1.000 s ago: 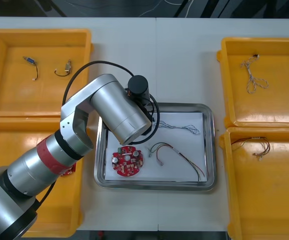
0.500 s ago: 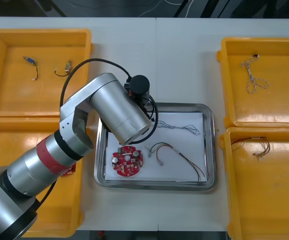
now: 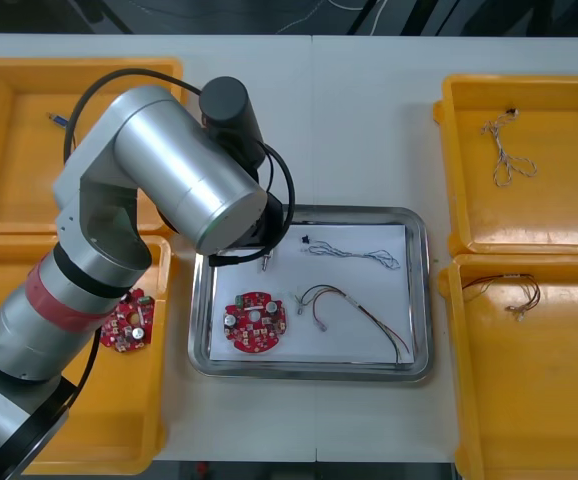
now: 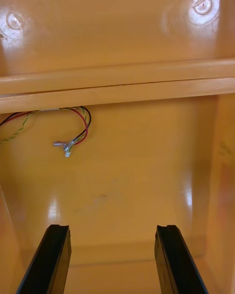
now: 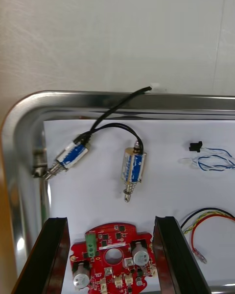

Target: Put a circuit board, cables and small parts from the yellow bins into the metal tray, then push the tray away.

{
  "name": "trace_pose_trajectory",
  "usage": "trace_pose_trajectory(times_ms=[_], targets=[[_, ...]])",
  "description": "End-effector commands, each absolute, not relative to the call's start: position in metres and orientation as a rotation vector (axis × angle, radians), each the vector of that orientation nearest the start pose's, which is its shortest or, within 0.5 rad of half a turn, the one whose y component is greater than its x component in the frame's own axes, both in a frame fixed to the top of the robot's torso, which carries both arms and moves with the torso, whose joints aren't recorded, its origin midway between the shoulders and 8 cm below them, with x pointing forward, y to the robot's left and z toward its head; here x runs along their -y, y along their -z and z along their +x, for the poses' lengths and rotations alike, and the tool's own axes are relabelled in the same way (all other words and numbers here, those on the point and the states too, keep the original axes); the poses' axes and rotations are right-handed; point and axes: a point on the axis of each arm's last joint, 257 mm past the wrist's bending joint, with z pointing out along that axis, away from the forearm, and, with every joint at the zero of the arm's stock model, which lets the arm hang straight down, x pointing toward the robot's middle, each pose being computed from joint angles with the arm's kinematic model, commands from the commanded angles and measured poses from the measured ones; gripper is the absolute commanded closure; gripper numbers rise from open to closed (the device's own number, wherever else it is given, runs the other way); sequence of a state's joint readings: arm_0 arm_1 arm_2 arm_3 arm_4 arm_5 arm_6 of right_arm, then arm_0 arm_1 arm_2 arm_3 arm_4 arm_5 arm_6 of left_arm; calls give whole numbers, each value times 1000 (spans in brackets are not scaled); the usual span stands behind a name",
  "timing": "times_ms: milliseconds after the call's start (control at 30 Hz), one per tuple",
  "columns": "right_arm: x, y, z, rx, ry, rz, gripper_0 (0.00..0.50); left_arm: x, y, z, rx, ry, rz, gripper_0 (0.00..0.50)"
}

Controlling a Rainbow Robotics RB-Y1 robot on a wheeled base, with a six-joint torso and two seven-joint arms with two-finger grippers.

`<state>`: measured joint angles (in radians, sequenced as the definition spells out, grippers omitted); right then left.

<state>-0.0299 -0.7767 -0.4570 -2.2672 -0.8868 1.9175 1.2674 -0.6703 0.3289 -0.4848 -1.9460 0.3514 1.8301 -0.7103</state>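
Swinging back toward 10 o'clock since a second ago, the left arm (image 3: 189, 190) is lifting off the shiny rectangular metal tray (image 3: 421, 300). Its left gripper (image 5: 111, 221) is hanging over the tray's 10 o'clock corner with the black fingers spread wide and nothing between them. Below it, two small blue-banded metal parts (image 5: 133, 166) with a thin black cable (image 5: 116, 110) running between them are lying on the white liner. One is touching the tray wall, and the cable's loose end is seemingly draping over the rim, though that is hard to judge. The round red circuit board (image 3: 255, 323) is sitting at 8 o'clock in the tray, the twisted blue and white cable (image 3: 361, 255) at 1 o'clock, the red, yellow and black cable (image 3: 361, 313) at 5 o'clock. The right gripper (image 4: 112, 230) is waiting, fingers apart and empty, over a yellow bin (image 4: 127, 176) holding a red and yellow cable (image 4: 78, 127).

Loading is looking finished, so the retreat is the step in hand: keeping the fingers spread and rising straight before travelling should be avoiding a snag on that black end. For the push, meeting the 6 o'clock rim at its middle should be keeping the tray from slewing
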Motion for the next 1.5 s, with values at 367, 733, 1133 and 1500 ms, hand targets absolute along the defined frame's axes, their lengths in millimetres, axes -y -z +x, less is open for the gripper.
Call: trace_pose_trajectory(times_ms=[367, 733, 1133, 1500], targets=[[388, 145, 347, -2620, -14, 131, 0, -167, 126, 461, -2549, 148, -109, 0], [337, 130, 350, -2610, -31, -119, 0, -229, 81, 461, -2502, 182, -105, 0], [258, 135, 342, -2585, -42, -507, 0, -317, 90, 439, -2521, 86, -94, 0], [192, 142, 334, -2518, -8, -878, 0, -360, 105, 408, -2581, 38, -88, 0]])
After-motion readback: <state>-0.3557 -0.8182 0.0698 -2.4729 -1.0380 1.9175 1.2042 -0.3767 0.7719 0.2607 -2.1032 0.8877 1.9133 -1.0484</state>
